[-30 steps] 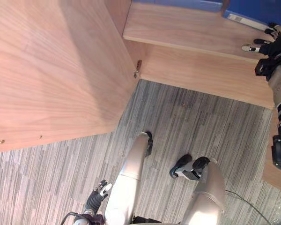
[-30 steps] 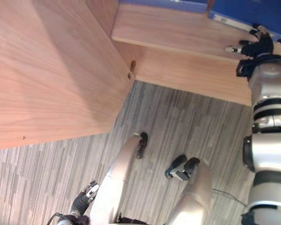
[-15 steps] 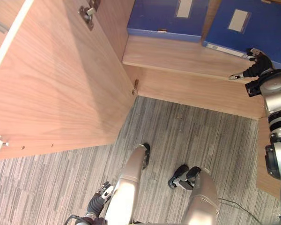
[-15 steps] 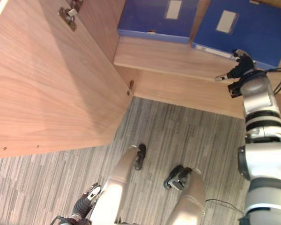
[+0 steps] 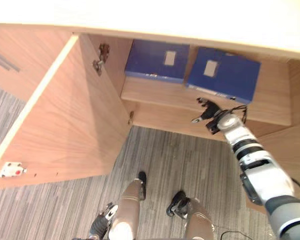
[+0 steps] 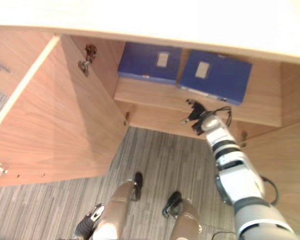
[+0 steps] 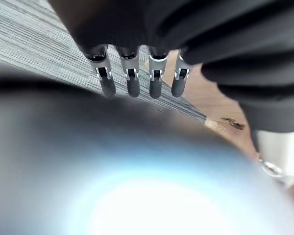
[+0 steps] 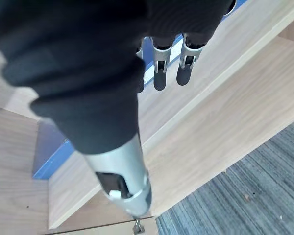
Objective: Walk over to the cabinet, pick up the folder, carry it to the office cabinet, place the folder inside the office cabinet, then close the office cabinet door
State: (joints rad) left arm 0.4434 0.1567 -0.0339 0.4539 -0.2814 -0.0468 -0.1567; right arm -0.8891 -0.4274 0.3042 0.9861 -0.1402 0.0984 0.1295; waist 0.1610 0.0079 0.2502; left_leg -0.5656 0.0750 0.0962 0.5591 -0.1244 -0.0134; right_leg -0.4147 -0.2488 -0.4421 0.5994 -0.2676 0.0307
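Two blue folders lie on the shelf (image 5: pixel 155 92) of the open cabinet, one on the left (image 5: pixel 152 61) and one on the right (image 5: pixel 225 77). My right hand (image 5: pixel 207 109) hovers at the shelf's front edge, just below the right folder's near corner. Its fingers (image 8: pixel 159 73) are straight and hold nothing. In the right wrist view they point at the shelf, where a blue folder (image 8: pixel 51 152) lies. My left hand (image 5: pixel 104 219) hangs low by my side with straight fingers (image 7: pixel 132 81), empty.
The left cabinet door (image 5: pixel 65 120) swings wide open toward me, with a hinge (image 5: pixel 101 55) at its inner edge. A pale cabinet top (image 5: pixel 190 20) overhangs the shelf. A wooden panel (image 5: pixel 290 150) stands at the right. Grey striped carpet (image 5: pixel 180 155) covers the floor.
The camera has tilted up, so the whole shelf and the cabinet top now show. My right hand has drawn back a little from the right folder toward the shelf's front edge.
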